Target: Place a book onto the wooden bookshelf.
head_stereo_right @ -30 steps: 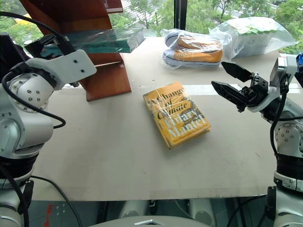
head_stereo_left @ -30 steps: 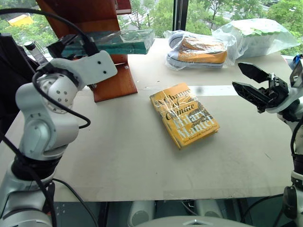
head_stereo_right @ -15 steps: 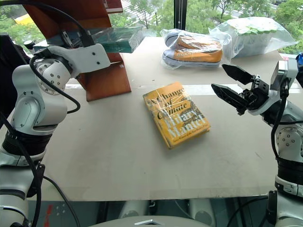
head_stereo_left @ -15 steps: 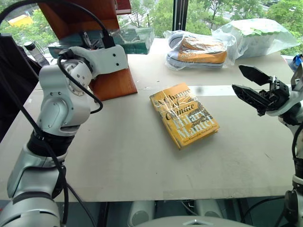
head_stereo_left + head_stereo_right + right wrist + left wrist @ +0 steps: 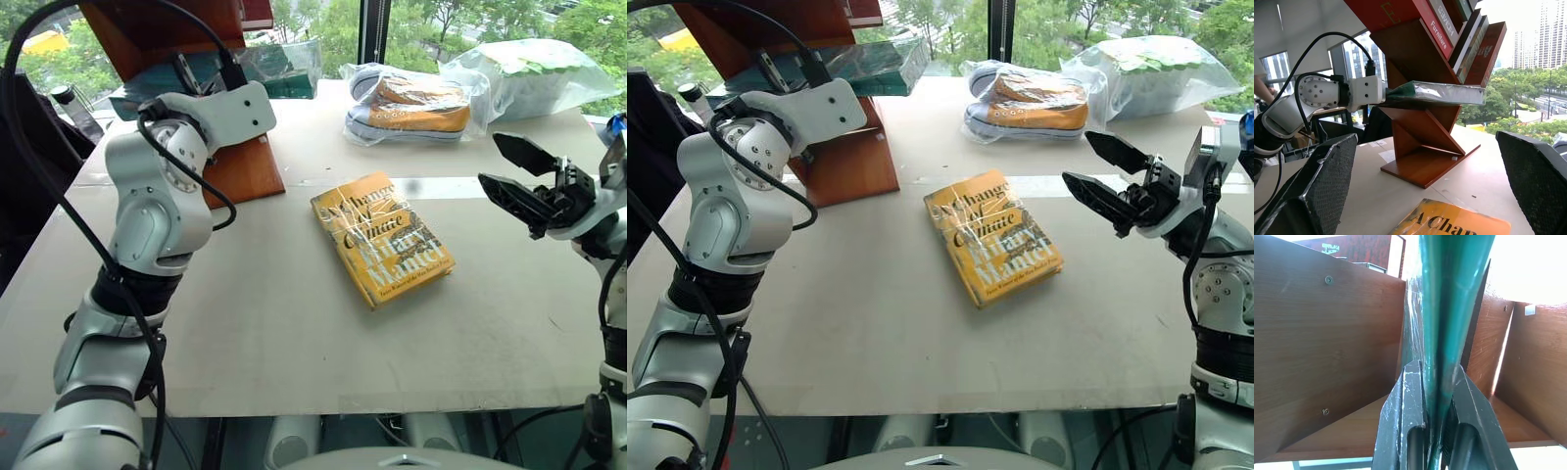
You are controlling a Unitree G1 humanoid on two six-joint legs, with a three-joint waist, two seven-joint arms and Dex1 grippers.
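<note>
The book [image 5: 1444,92], teal-green and wrapped in shiny plastic, lies level across a tier of the wooden bookshelf [image 5: 235,171]. My left gripper [image 5: 1432,369] is shut on its near edge, at the shelf's left side [image 5: 191,73]. The book's far end [image 5: 284,69] sticks out past the shelf's slanted side. My right gripper [image 5: 514,168] hovers open above the table's right side, apart from everything, with nothing between its fingers.
A yellow-orange book [image 5: 382,238] lies flat in the middle of the table [image 5: 245,323]. Bagged orange sneakers [image 5: 416,103] and another plastic bag [image 5: 534,64] sit at the back right. Several books [image 5: 1449,24] stand in the shelf's upper tiers.
My left arm has reached forward and a little to the right, and its gripper has closed on the teal book in the shelf tier. The right arm and the yellow book have stayed put.
</note>
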